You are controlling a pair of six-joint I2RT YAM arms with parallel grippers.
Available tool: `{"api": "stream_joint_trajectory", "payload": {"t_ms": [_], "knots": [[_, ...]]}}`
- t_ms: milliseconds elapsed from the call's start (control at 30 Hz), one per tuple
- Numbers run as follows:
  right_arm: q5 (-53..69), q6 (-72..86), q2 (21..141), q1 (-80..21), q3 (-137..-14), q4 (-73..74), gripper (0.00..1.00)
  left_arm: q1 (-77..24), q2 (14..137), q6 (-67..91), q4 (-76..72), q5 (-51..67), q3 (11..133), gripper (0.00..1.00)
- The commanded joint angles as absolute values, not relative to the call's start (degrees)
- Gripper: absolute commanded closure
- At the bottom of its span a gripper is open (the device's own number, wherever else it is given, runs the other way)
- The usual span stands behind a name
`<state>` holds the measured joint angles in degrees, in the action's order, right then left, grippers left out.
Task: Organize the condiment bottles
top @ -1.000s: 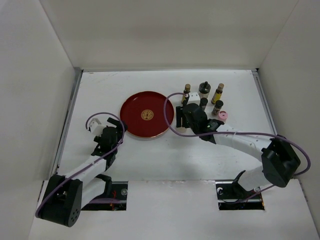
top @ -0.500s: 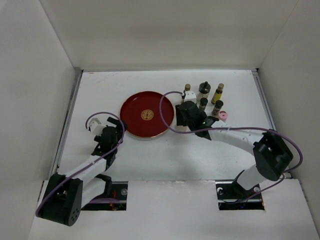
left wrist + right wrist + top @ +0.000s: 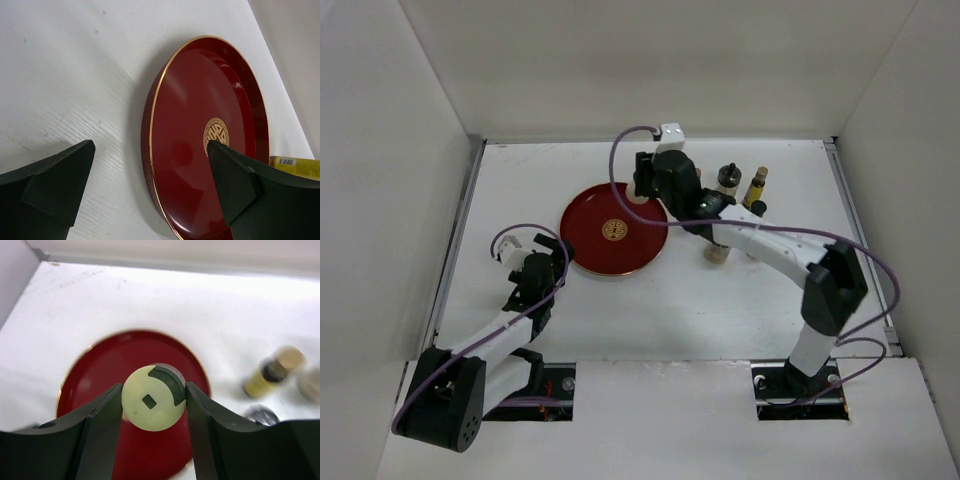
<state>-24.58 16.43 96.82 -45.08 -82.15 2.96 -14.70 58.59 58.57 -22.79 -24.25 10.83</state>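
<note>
One cream-capped bottle [image 3: 145, 412], clamped in the right end effector [image 3: 154, 390], has been carried from the other bottles [image 3: 755, 187] to above the red tray [image 3: 95, 370]; setting down is judged next.

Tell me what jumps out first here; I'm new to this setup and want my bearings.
The right gripper holds the cream-capped bottle above the round red tray. The left gripper sits open at the tray's left edge, and other bottles stand clustered right of the tray.
</note>
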Motion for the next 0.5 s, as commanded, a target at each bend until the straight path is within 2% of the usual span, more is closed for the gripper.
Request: {"api": "stream_joint_trajectory", "payload": {"t_ms": [0, 167, 467], "knots": [[-20.92, 15.12, 107.03, -44.87, -91.56, 0.17, 0.57, -14.10, 57.13, 58.80, -26.10, -23.90, 10.02, 0.00], [-19.42, 13.36, 118.55, -44.87, -103.87, 1.32, 0.56, -13.84, 56.95, 58.71, -26.10, -23.20, 10.11, 0.00], [-19.07, 14.50, 125.94, -43.29, -107.14, 1.05, 0.54, -14.19, 57.57, 58.80, -26.19, -23.20, 10.20, 0.00]]}}
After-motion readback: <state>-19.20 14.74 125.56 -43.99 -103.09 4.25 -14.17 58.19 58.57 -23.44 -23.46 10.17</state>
